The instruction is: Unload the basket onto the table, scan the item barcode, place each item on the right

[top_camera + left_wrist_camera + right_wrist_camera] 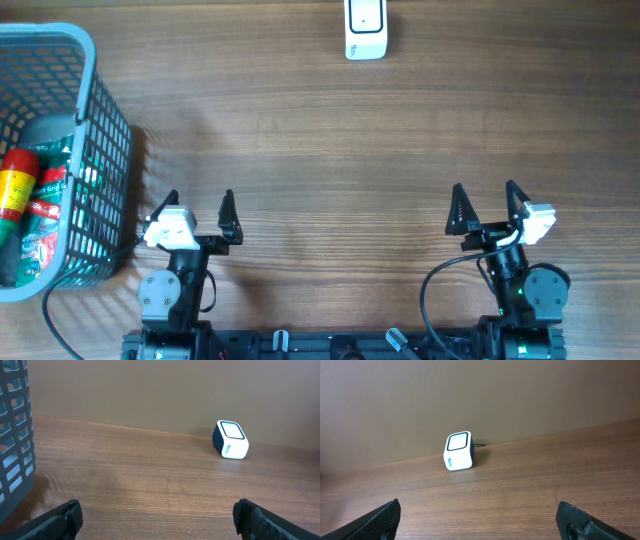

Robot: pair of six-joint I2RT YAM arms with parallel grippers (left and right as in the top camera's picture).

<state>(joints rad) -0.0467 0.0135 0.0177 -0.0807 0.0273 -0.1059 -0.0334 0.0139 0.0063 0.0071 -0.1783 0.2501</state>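
Two robot arms sit at the near edge of a wooden table (330,150), seen from above. The left tool (199,200) has its two dark fingers spread wide and holds nothing. The right tool (485,192) is also spread wide and empty. Both hover high over bare wood, well apart from each other.

A grey-blue plastic basket (105,150) with slotted walls stands at the table's left side, just beside the left tool. Inside it lie several packaged items, among them a red-and-yellow package (15,185) against the basket's left side; no barcode can be made out on them.

A small white barcode scanner (365,30) with a dark back stands at the far edge of the table, right of centre, well apart from both tools. In the wrist views its window faces up and towards the arms.
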